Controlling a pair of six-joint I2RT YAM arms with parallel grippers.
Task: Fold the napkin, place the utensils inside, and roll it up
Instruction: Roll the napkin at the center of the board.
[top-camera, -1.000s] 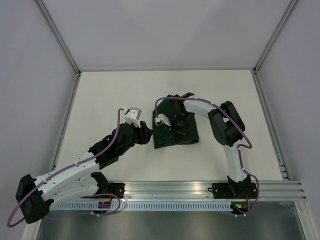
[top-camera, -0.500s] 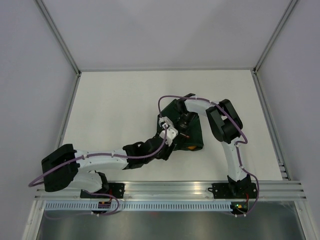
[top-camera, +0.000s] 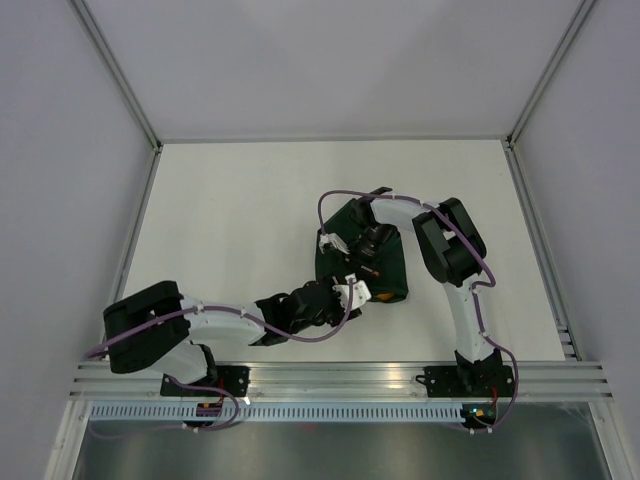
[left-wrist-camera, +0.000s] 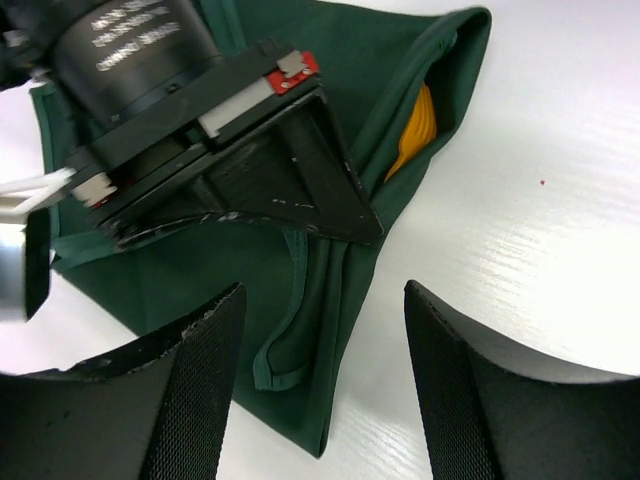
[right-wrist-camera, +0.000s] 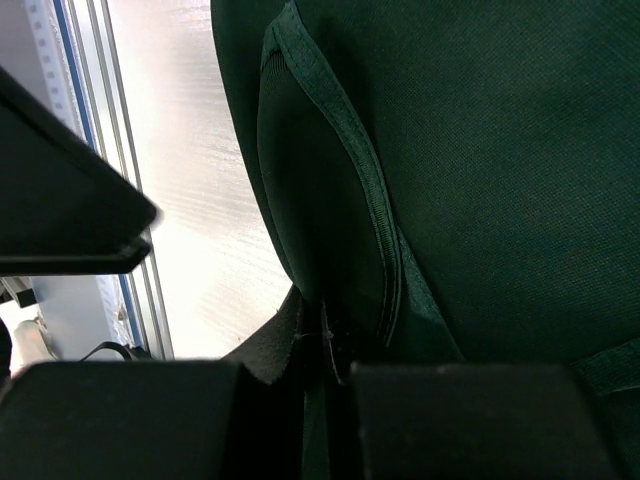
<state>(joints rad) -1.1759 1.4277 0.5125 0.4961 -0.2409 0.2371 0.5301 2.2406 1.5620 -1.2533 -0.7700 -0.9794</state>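
Observation:
The dark green napkin (top-camera: 392, 262) lies folded at mid-table, and an orange utensil (top-camera: 383, 296) peeks from its near edge. In the left wrist view the same orange utensil (left-wrist-camera: 421, 122) shows inside the napkin's (left-wrist-camera: 200, 270) open fold. My left gripper (top-camera: 356, 291) is open and low over the napkin's near corner, which lies between its fingertips (left-wrist-camera: 205, 370). My right gripper (top-camera: 362, 248) is down on the cloth, shut on a hemmed fold of the napkin (right-wrist-camera: 480, 150). Its black body (left-wrist-camera: 220, 150) hides the napkin's middle.
The white table (top-camera: 230, 200) is bounded by grey enclosure walls and a metal rail (top-camera: 340, 375) along the near edge, where both arm bases sit. The right arm's elbow (top-camera: 450, 245) hangs to the right of the napkin.
My left arm swung from the napkin's left side round to its near edge, and its jaws widened. The right gripper stayed shut on the cloth, which shifted slightly.

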